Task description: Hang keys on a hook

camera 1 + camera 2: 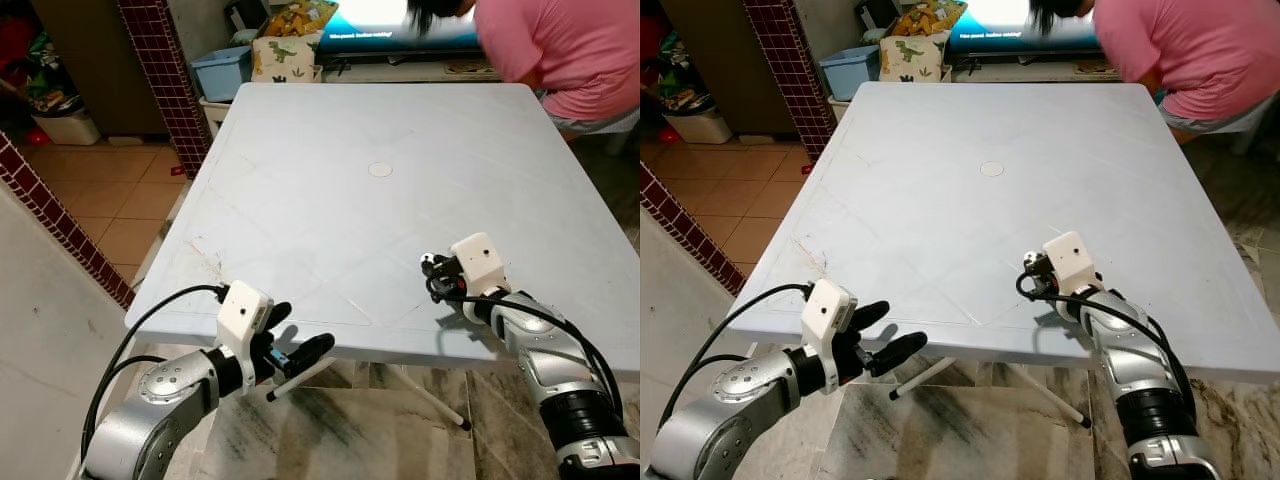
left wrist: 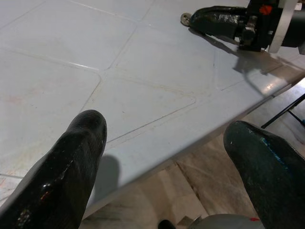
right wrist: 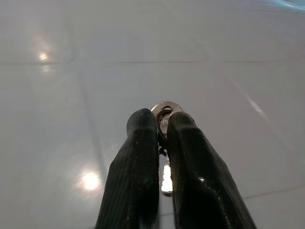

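Lower right of the head view, the right end effector rests low over the near part of the white counter, its fingers clenched on a metal key ring with a key pinched between them. From the left wrist view the ring protrudes at the fingertips, touching or just above the counter surface; which cannot be told. Lower left of the frame, the left end effector hangs at the counter's near edge, released, fingers spread wide apart and holding nothing. Upper right of the frame, a person in a pink shirt bends beside the counter's far corner.
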`<state>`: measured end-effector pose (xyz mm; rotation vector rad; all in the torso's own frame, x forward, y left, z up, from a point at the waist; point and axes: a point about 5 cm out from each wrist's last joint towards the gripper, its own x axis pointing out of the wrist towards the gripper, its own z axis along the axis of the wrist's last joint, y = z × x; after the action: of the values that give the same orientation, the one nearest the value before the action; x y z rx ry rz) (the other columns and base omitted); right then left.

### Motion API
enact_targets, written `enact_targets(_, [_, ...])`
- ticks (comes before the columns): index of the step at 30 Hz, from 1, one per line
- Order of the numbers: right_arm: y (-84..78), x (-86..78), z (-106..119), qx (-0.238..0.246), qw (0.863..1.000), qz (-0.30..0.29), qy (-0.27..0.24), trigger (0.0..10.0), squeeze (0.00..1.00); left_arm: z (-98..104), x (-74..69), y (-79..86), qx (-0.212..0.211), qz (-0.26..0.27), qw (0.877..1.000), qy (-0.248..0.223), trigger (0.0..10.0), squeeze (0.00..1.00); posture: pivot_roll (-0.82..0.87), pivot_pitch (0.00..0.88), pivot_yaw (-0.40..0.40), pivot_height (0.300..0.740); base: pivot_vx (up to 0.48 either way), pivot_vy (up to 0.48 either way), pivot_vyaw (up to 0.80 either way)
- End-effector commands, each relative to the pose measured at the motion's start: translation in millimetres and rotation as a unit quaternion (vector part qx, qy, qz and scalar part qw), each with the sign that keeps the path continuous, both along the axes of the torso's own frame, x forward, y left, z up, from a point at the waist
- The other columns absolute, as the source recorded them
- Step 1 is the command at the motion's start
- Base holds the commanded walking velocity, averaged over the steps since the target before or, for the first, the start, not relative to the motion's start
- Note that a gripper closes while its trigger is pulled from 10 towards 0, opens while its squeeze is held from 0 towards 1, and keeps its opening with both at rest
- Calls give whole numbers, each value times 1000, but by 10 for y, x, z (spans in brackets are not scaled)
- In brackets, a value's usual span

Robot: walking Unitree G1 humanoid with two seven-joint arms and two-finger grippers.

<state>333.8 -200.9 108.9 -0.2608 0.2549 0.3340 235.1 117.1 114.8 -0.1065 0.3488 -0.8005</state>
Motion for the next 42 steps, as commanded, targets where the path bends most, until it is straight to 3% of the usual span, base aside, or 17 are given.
enact_targets(1, [14, 70, 168, 15, 999, -29, -34, 0, 0, 42, 28, 32, 7, 11, 1000, -14, 10000, 0, 23, 94, 77, 740, 0, 0, 0])
enact_targets(6, [78, 120, 360, 28, 994, -59, -85, 0, 0, 48, 64, 45, 7, 22, 1000, -20, 10000, 0, 15, 86, 75, 740, 0, 0, 0])
enact_targets(9, [166, 129, 564, 12, 985, -78, -151, 0, 0, 54, 83, 57, 7, 31, 999, -26, 10000, 0, 13, 84, 75, 740, 0, 0, 0])
enact_targets(15, [316, 94, 732, 10, 975, -81, -209, 0, 0, 57, 111, 70, 9, 39, 999, -32, 10000, 0, 11, 80, 76, 740, 0, 0, 0])
enact_targets(25, [389, 58, 796, -15, 970, -65, -234, 0, 0, 71, 137, 64, 9, 41, 998, -39, 10000, 0, 10, 79, 76, 740, 0, 0, 0])
enact_targets(30, [479, 20, 797, -10, 970, -55, -239, 0, 0, 117, 239, 119, 15, 93, 993, -73, 10000, 0, 4, 69, 76, 740, 0, 0, 0])
enact_targets(32, [531, -2, 812, -3, 969, -49, -241, 3686, 0, 137, 287, 167, 24, 126, 988, -90, 10000, 0, 4, 69, 76, 740, 0, 0, 0])
enact_targets(33, [571, -19, 837, 8, 969, -44, -245, 6667, 0, 149, 327, 207, 34, 154, 982, -103, 10000, 0, 0, 63, 72, 740, 0, 0, 0])
enact_targets(34, [571, -19, 837, 8, 969, -44, -245, 6667, 0, 149, 327, 207, 34, 154, 982, -103, 10000, 0, 0, 63, 72, 740, 0, 0, 0])
enact_targets(35, [578, -22, 843, 11, 968, -43, -246, 10000, 0, 151, 334, 214, 36, 159, 981, -106, 10000, 0, 0, 63, 72, 740, 0, 0, 0])
enact_targets(36, [682, -65, 901, 18, 966, -25, -256, 10000, 0, 155, 374, 256, 40, 192, 974, -116, 10000, 0, -6, 54, 66, 740, 0, 0, 0])
enact_targets(39, [770, -105, 925, 34, 965, -9, -258, 10000, 0, 154, 399, 263, 40, 211, 969, -124, 10000, 0, -8, 49, 63, 740, 0, 0, 0])
enact_targets(42, [777, -111, 931, 31, 965, -11, -261, 10000, 0, 160, 414, 271, 44, 220, 966, -130, 10000, 0, -9, 44, 62, 740, 0, 0, 0])
